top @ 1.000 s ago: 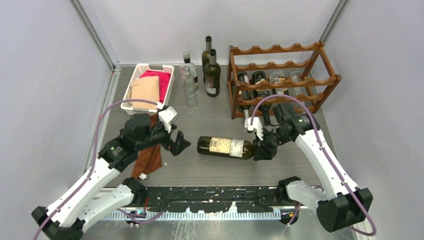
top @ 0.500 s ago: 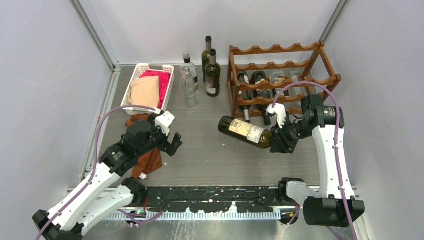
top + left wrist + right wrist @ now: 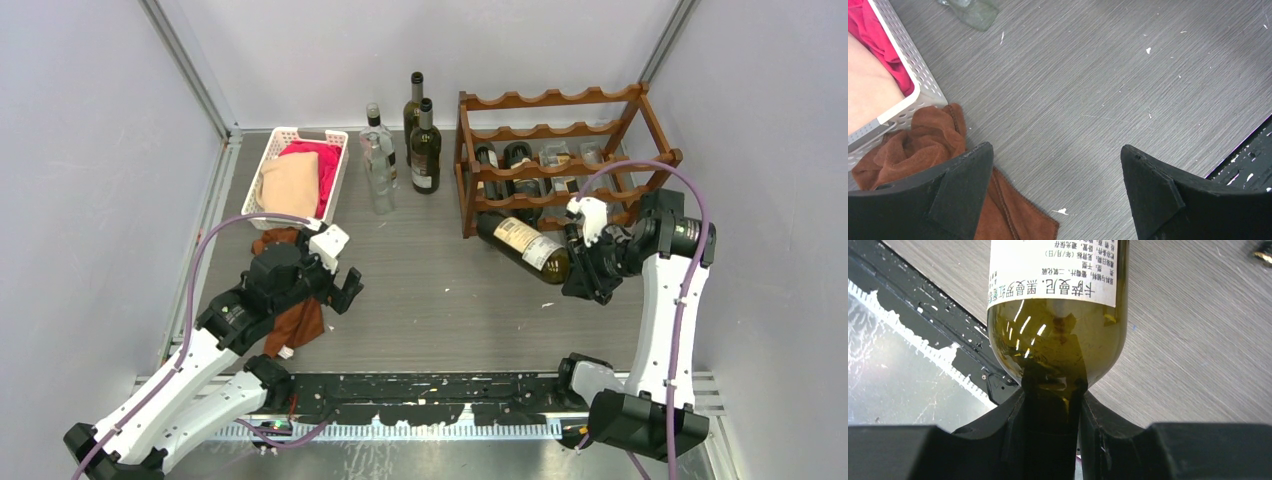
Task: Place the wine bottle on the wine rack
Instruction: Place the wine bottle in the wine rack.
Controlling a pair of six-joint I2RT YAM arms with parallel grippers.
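A dark green wine bottle [image 3: 524, 245] with a white label hangs in the air, lying almost flat, its base end near the front of the reddish-brown wine rack [image 3: 560, 160]. My right gripper [image 3: 582, 266] is shut on the neck of the wine bottle [image 3: 1058, 315], which fills the right wrist view from its shoulder up to the label. Several bottles lie in the rack's lower tier. My left gripper [image 3: 348, 290] is open with nothing between its fingers, well above the table beside a brown cloth [image 3: 923, 145].
A white slotted basket [image 3: 296, 178] with pink and tan cloth stands at the back left. Four upright bottles [image 3: 402, 145] stand between basket and rack. The brown cloth [image 3: 296, 315] lies under the left arm. Grey walls close in the sides and back.
The right arm has lifted the wine bottle off the table and carried it back and right, up to the rack's front. The left arm has drawn back slightly toward the left.
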